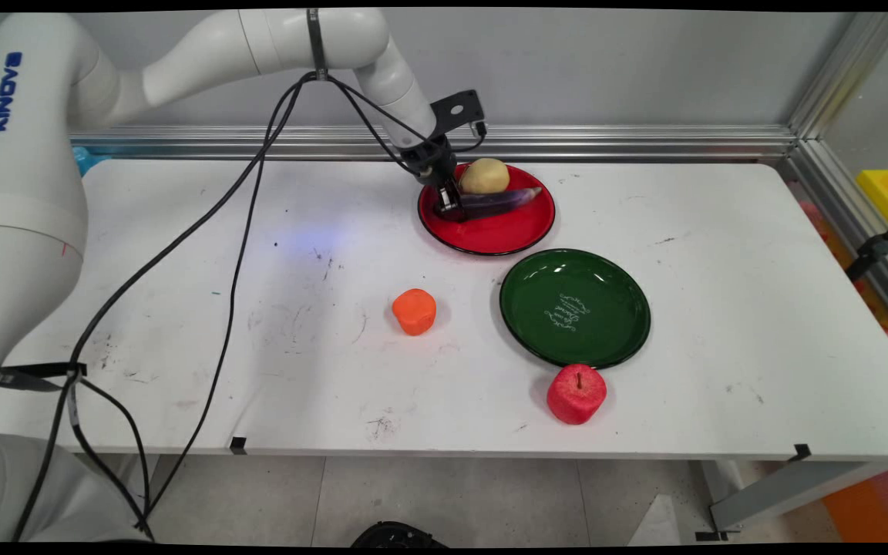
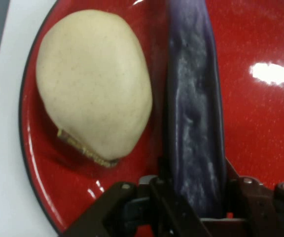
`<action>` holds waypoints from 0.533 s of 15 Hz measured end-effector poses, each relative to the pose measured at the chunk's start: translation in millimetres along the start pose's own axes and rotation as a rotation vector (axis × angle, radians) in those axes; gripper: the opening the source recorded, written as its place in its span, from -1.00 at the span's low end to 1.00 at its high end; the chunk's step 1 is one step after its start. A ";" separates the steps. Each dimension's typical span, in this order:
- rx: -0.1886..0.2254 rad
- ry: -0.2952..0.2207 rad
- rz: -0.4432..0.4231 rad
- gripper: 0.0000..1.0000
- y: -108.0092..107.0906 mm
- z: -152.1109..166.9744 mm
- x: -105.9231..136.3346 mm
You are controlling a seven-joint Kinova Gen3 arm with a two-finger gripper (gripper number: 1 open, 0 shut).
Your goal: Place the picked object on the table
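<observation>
Your gripper is down on the red plate, with its two fingers set either side of the near end of the eggplant. In the hand view, the eggplant runs straight up between the fingers and fills the gap, so the fingers look pressed against its sides; read it as pinched. The eggplant lies flat on the plate, its long axis running toward the plate's right rim.

It looks like a light toy piece with a matte, slightly chalky skin, so it probably won't slip much, though it may give a little under pressure. It is long and thin, and held by one end, so you should expect the free end to droop or swing.

The potato sits just beside the eggplant on the same plate, toward the wall, close enough to be nudged. The green plate lies near, the apple at its front rim, and the orange piece stands apart to its left on the table.
</observation>
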 end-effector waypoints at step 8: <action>-0.022 0.021 -0.006 -1.00 9.4 -21.2 22.8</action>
